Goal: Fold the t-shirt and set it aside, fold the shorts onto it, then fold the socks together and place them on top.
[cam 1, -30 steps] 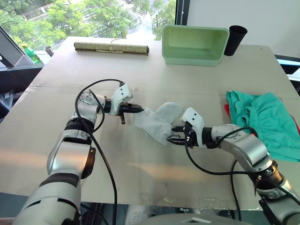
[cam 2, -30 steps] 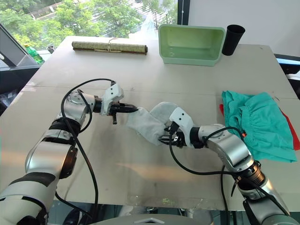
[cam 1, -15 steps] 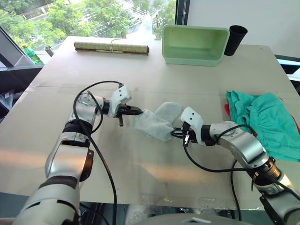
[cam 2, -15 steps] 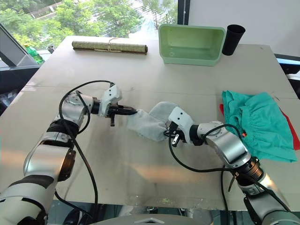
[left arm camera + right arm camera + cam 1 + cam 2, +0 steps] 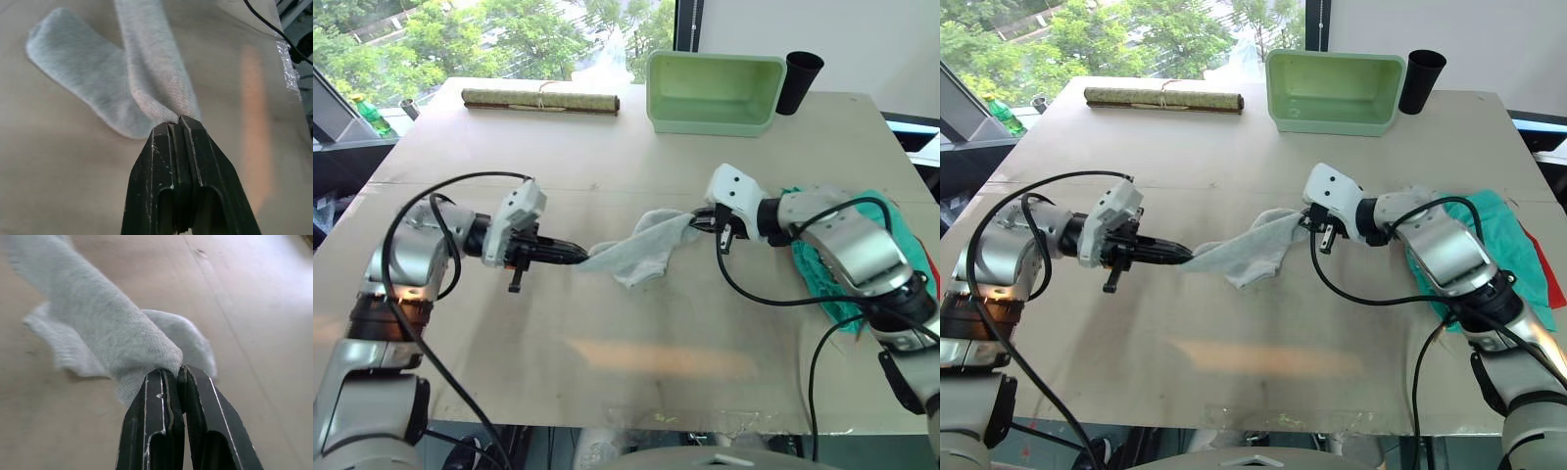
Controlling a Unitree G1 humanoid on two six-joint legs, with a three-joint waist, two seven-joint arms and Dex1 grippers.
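Both claws are gripping the socks [image 5: 641, 252]: the left claw [image 5: 576, 258] pinching one end, the right claw [image 5: 701, 222] the other, the fabric sagging mid-table.

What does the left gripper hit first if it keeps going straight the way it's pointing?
The socks: the left gripper is already shut on one end of them. Further along that line, roughly, is the right gripper, holding the other end; depth is hard to judge.
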